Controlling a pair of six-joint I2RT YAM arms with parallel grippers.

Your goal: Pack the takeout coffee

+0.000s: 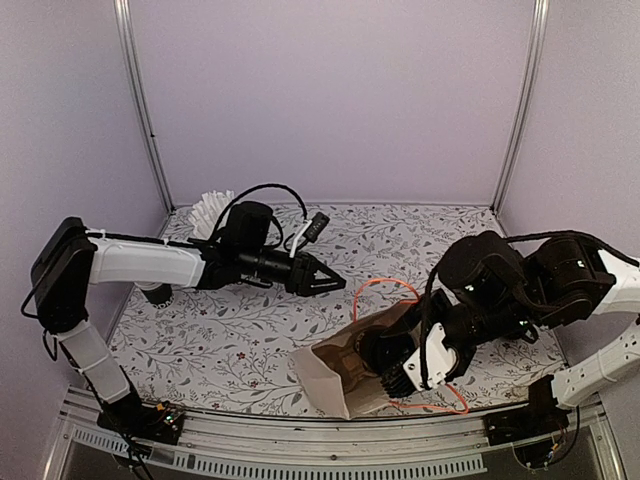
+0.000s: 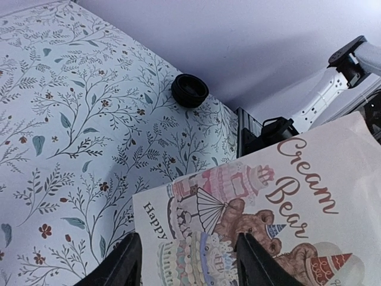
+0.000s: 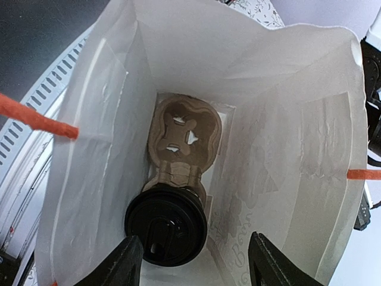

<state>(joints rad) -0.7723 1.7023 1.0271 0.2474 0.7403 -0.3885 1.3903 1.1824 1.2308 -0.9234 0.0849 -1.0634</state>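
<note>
The takeout coffee, a black cup under a round black lid, sits in the near slot of a brown cardboard carrier deep inside the white paper bag. The bag stands upright near the table's front edge and shows its "Cream Bear" print in the left wrist view. My right gripper is open at the bag's mouth, its fingers either side of the lid without touching it; from above it shows at the opening. My left gripper is open and empty behind and to the left of the bag.
Orange handles loop out from the bag's mouth. A white straw holder stands at the back left. A black cup stack shows under the left arm. A low round black object sits near the table's corner by the frame.
</note>
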